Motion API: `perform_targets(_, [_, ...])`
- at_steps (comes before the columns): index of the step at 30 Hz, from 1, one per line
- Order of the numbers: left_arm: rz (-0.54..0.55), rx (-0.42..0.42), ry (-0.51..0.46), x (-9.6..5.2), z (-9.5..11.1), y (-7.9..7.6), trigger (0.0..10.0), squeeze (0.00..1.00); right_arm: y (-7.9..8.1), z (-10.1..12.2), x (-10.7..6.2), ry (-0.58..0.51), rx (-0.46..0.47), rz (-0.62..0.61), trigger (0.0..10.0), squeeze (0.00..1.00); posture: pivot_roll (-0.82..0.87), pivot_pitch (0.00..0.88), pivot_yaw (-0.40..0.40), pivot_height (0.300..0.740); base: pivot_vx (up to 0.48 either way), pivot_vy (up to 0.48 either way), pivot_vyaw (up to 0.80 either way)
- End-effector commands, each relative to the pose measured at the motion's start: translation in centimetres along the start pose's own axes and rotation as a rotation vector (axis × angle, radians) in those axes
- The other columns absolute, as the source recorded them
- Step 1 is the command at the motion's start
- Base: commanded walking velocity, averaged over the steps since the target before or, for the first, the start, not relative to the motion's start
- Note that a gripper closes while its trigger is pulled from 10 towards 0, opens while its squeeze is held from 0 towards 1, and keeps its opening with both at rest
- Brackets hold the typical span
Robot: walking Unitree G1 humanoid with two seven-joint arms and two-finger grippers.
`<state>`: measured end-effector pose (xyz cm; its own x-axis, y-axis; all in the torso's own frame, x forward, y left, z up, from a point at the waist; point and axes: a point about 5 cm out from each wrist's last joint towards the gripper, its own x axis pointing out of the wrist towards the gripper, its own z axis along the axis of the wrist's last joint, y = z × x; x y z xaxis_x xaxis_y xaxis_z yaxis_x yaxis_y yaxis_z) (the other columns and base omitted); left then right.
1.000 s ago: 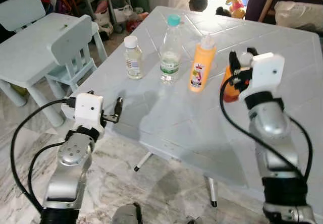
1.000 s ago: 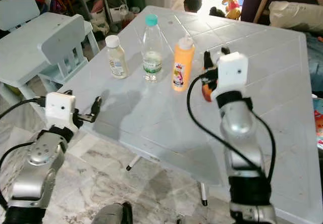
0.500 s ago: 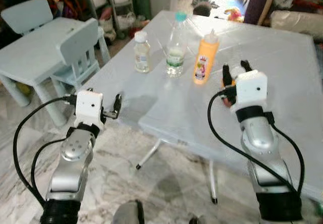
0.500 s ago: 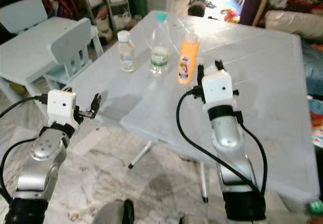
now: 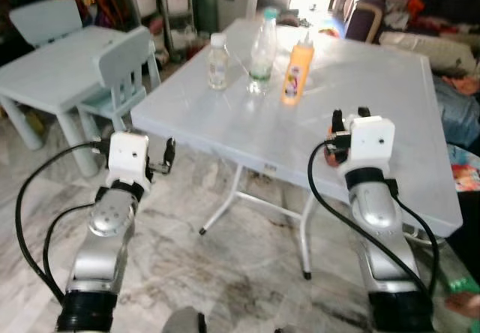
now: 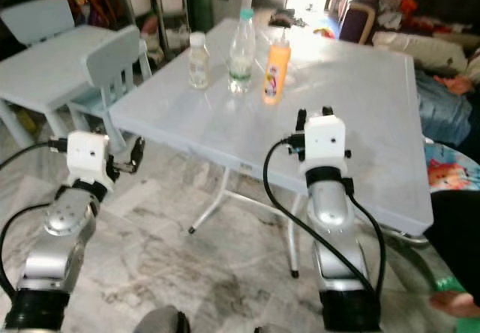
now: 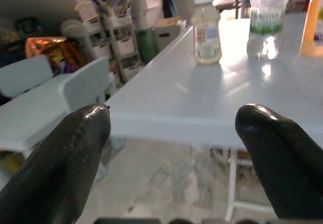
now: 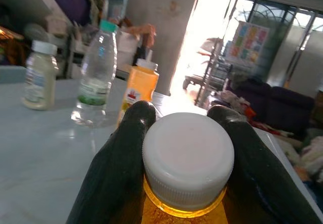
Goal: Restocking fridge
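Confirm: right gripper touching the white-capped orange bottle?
Touching. Right wrist view: right gripper has both fingers pressed against the white-capped orange bottle, no gap.

Each silver metallic jointed arm carries a white box-shaped wrist housing and looping black cables. The left hand (image 5: 159,158) and right hand (image 5: 346,117) each have two long, rounded, glossy black fingers (image 7: 75,153).

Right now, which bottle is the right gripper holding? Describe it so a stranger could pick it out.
Start at the big pale folding table. Three bottles stand in a row at its far end; the held one is apart from them, at the near edge, clamped in the right gripper. It is the orange bottle with a wide white screw cap, unlike the standing orange squeeze bottle with a nozzle top.
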<state>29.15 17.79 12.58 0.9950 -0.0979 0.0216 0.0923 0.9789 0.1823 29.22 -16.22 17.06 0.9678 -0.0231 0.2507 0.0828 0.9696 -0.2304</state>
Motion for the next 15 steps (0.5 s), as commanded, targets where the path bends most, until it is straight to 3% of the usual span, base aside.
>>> perform_targets(1, [0.005,0.005,-0.003,-0.2,-0.1,0.0,10.0,0.00,0.3,-1.4,-0.5,0.069,0.013,0.039,10.0,0.00,-0.01,0.000,0.017,0.740,0.000,0.000,0.00])
perform_targets(3, [-0.007,0.054,0.012,-0.6,-0.6,0.1,10.0,0.00,0.9,-0.8,-0.8,0.002,0.010,0.120,10.0,0.00,-0.01,0.000,0.021,0.740,0.000,0.000,0.00])
perform_targets(6, [0.000,0.042,0.015,-0.6,-0.8,0.7,10.0,0.00,1.0,-0.5,-0.6,-0.034,-0.022,0.151,10.0,0.00,-0.01,0.000,0.022,0.740,0.000,0.000,0.80])
perform_targets(15, [0.015,0.047,0.013,-0.5,-0.9,0.8,10.0,0.00,2.4,-0.6,-1.3,-0.034,0.101,0.260,10.0,0.00,-0.01,0.000,0.016,0.740,0.000,0.000,0.79])
